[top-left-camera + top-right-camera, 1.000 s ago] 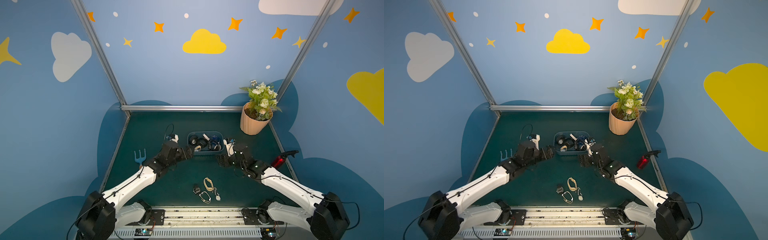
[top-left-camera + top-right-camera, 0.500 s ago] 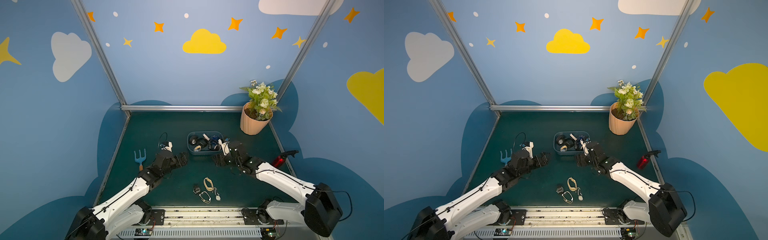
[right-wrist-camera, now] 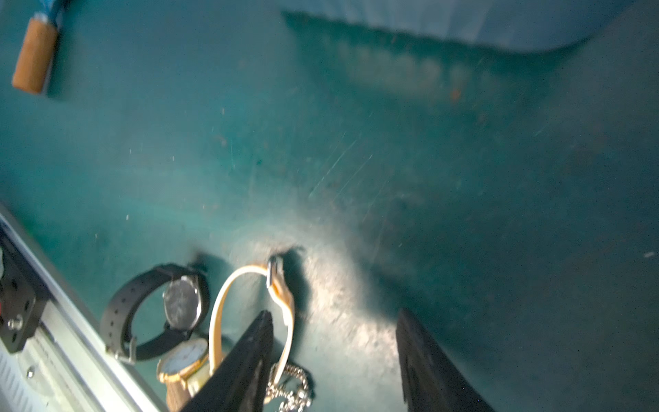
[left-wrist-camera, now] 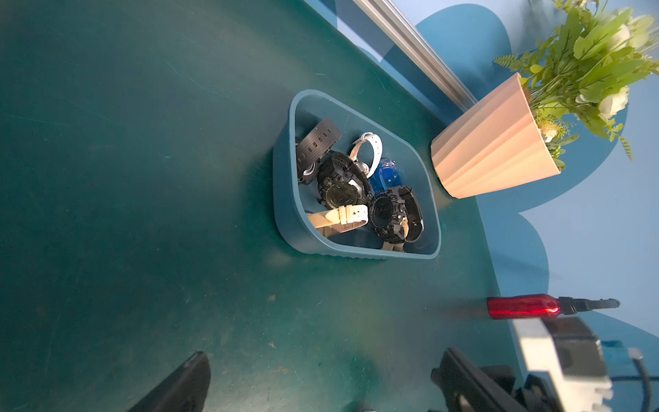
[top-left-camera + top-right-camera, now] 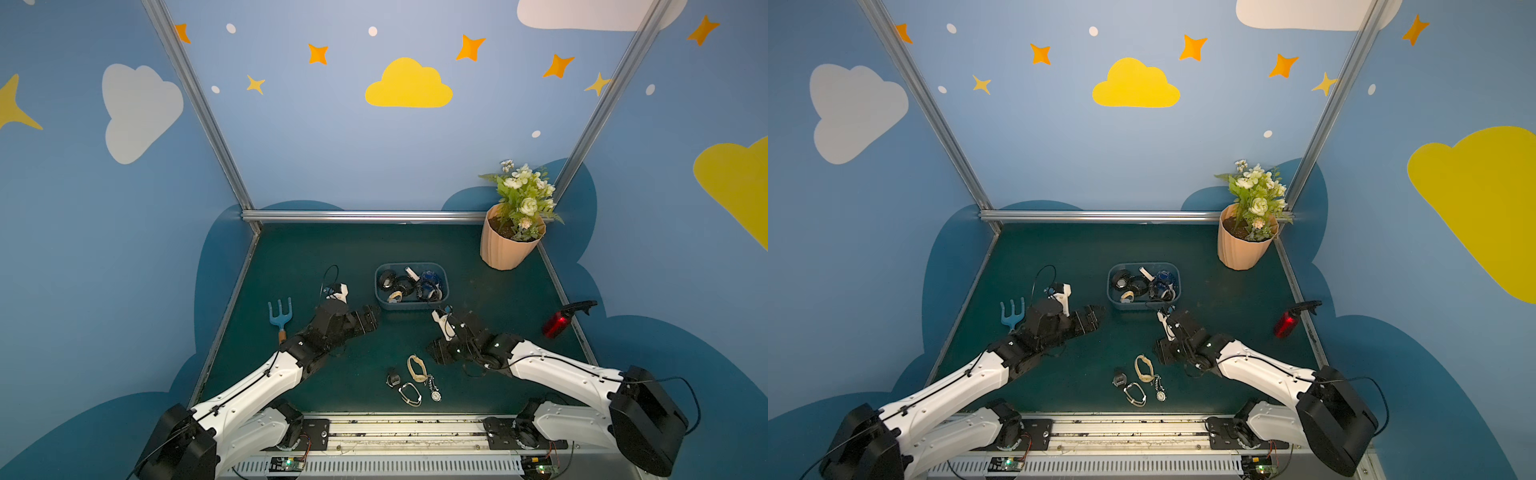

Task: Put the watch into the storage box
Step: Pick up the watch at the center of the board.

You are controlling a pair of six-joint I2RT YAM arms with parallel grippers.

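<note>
Right gripper (image 3: 334, 314) has drawn back from the storage box (image 5: 409, 306) at mid-frame and hangs, jaws apart and empty, just beside the cream-strapped watch (image 3: 281, 294) lying lower centre near the front rail (image 5: 399, 428); left gripper (image 5: 370, 318), also withdrawn, gapes wide over bare mat (image 5: 324, 257) lower left of the box.

surface: green table (image 5: 478, 291) | on it: storage box (image 5: 411, 306) | flower pot (image 5: 505, 251) | rake (image 5: 280, 318) | red bottle (image 5: 557, 326) | loose watches (image 5: 417, 368)
</note>
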